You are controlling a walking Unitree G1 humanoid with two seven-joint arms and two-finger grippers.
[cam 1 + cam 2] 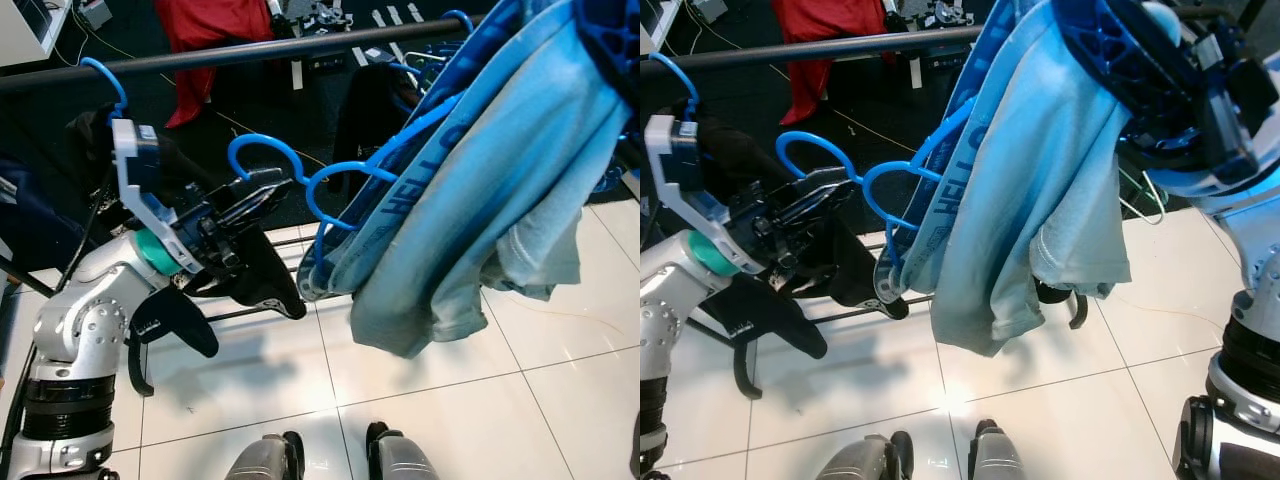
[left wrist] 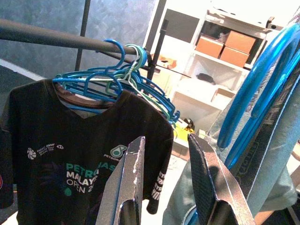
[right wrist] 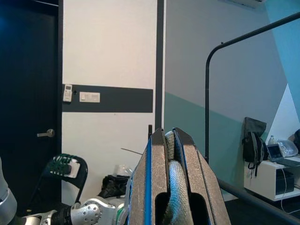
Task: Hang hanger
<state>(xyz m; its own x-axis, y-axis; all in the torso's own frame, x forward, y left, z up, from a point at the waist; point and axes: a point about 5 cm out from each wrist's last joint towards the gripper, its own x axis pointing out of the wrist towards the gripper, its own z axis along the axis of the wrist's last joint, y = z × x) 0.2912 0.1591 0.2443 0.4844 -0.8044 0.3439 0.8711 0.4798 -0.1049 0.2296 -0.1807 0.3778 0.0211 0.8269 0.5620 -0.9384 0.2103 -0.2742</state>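
Black rail (image 1: pixel 230 52) spans the top. Light-blue shirt (image 1: pixel 480 200) on blue hanger (image 1: pixel 345 180) hangs below and in front of it, hook off the rail. Right gripper (image 3: pixel 169 154) clamped on shirt and hanger. Left gripper (image 2: pixel 164 164) open beside the hook. Black T-shirt (image 2: pixel 70 159) and spare hangers (image 2: pixel 117 79) crowd the rail.

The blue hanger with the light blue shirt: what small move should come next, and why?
Probably move the left gripper onto the blue hanger by the base of its hook, to grasp it: the hook hangs below the rail, and the open left gripper sits beside it.
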